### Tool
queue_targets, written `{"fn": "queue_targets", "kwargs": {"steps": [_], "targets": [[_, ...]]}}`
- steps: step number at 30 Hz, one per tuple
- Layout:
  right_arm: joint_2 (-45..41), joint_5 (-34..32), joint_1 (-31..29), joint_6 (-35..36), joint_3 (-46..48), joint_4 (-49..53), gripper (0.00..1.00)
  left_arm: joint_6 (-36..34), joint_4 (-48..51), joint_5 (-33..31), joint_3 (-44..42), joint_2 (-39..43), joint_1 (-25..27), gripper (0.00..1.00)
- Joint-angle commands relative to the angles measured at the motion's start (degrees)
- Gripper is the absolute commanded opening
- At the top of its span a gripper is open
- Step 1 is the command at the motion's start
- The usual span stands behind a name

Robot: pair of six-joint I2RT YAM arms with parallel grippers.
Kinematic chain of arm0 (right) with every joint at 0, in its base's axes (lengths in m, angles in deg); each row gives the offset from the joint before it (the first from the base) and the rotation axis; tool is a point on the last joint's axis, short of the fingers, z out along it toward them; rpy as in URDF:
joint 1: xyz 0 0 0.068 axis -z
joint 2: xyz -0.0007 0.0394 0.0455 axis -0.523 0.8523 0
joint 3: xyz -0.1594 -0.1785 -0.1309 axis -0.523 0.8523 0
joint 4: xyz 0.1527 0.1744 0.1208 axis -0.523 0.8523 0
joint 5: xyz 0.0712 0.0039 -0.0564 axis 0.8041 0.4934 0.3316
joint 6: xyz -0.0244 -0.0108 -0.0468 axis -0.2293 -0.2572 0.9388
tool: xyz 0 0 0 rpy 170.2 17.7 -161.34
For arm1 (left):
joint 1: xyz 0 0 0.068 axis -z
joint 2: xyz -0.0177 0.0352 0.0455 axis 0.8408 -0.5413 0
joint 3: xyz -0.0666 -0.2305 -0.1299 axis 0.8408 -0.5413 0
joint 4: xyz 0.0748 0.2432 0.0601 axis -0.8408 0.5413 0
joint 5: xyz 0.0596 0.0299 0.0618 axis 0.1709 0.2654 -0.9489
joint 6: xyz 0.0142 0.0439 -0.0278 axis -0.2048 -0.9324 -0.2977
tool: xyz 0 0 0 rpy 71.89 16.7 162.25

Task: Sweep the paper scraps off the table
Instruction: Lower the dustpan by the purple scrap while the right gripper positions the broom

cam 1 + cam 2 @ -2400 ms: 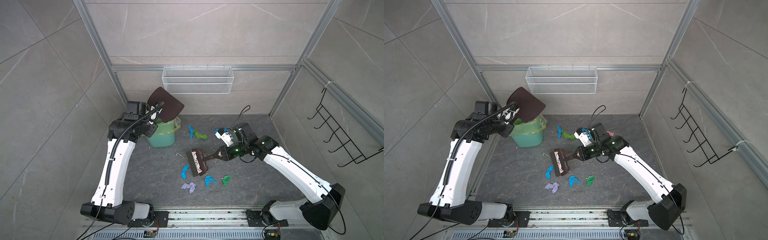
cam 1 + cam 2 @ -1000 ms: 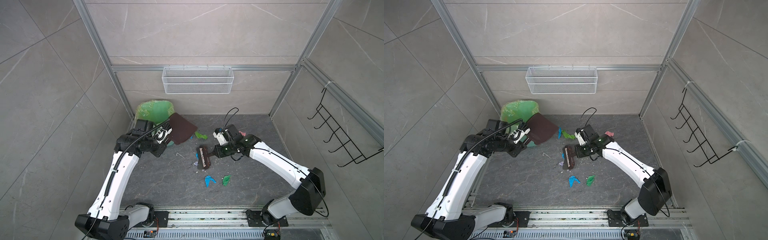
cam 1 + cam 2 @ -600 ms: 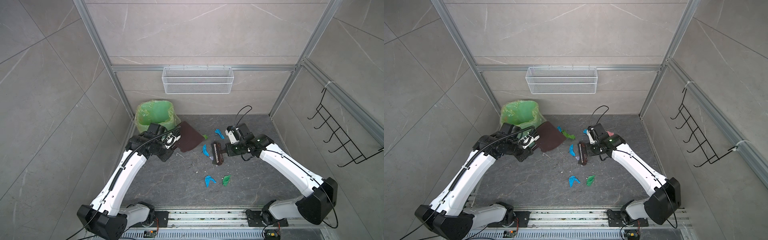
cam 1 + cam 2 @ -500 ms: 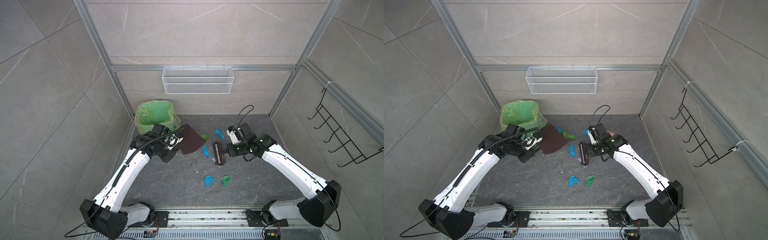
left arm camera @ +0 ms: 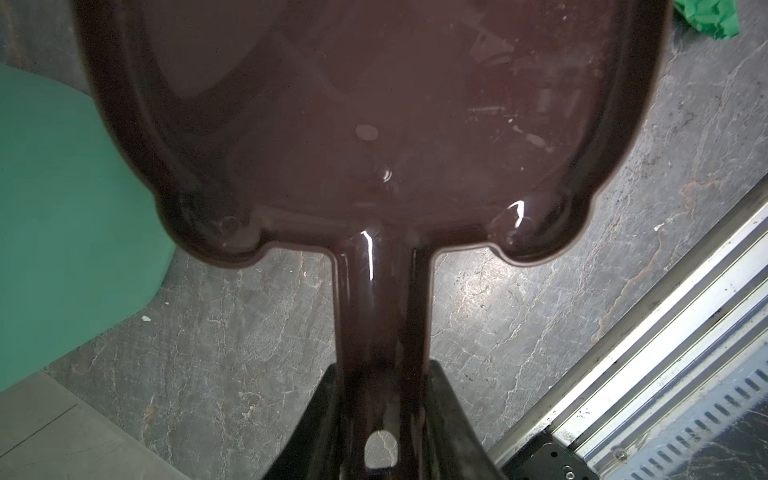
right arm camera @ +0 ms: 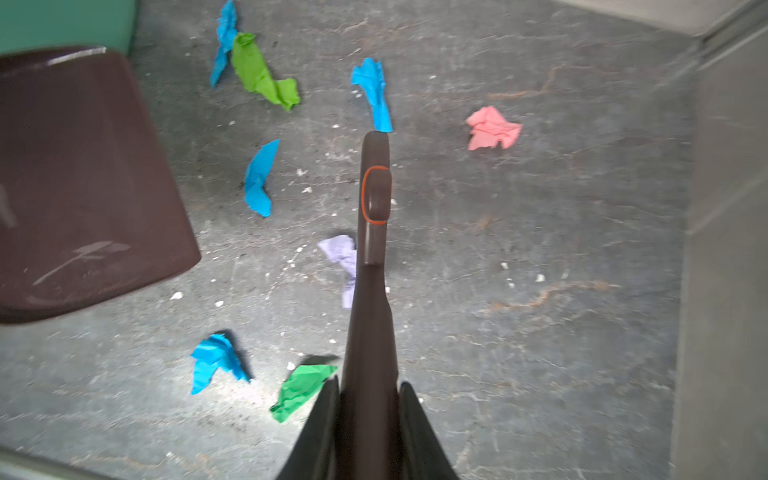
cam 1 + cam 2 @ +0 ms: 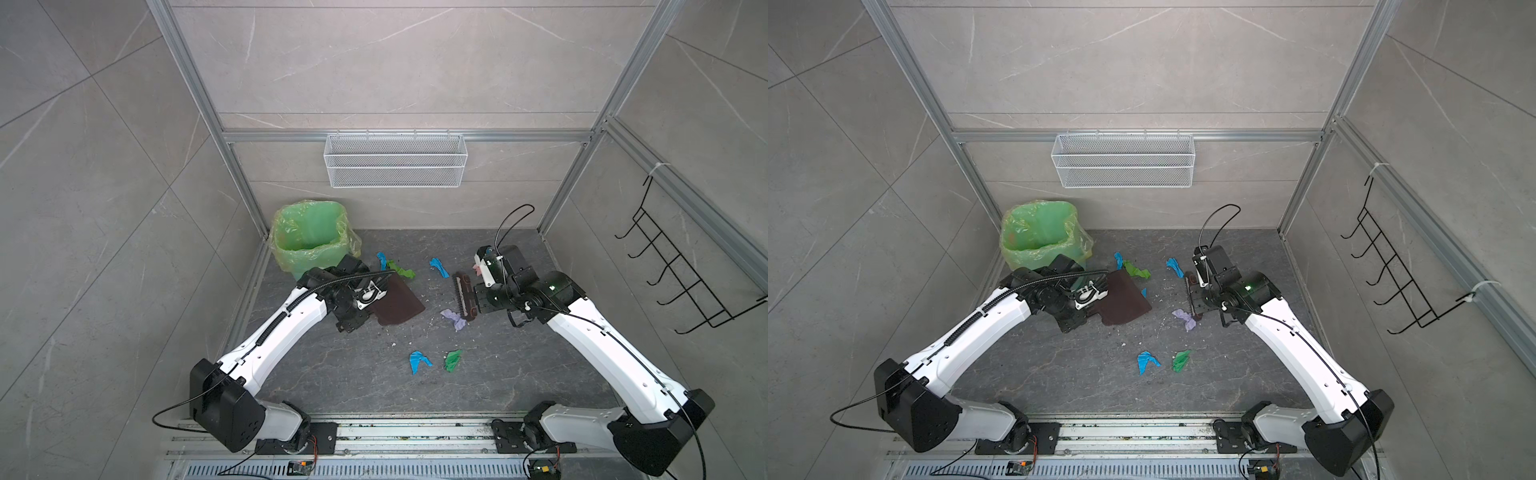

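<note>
Dark grey stone-look table, flat and thinly veined in pale lines, is edged by aluminium rails. At its far left corner stands a bin lined in crinkled, translucent green plastic; whether any paper lies inside cannot be told. Just beside the bin is a glossy brown plastic dustpan. Its shallow scoop looks bare in the left wrist view, and its slim handle is clamped in the left gripper. Whether its lip touches the surface is unclear.

Facing the pan across the middle, the right gripper is closed tight on the handle of a matching brown hand brush.

The paper scraps lie scattered around pan and brush. Eight crumpled, twisted pieces show in the right wrist view: four blue, two green, one pink, and one lavender just beside the brush head. By this, most of the sweeping is left to do. Tiny white crumbs speckle the stone.
</note>
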Motion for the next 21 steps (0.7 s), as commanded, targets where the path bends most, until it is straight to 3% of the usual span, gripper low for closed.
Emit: {"fn": "queue_targets", "kwargs": {"steps": [1,13,21], "targets": [[-1.22,-6.81,0.25,0.97,-1.93,0.91,0.0,-0.56,-0.48,-1.03,0.16,-1.82,1.78,0.0],[-0.86,-10.97,0.41,1.31,-0.1,1.36,0.0,-2.09,1.68,-4.52,6.84,-15.38,9.37,0.0],[0.31,-11.79,0.53,1.59,2.33,0.78,0.0,-3.05,5.13,-5.08,12.32,-21.53,11.18,0.0]]}}
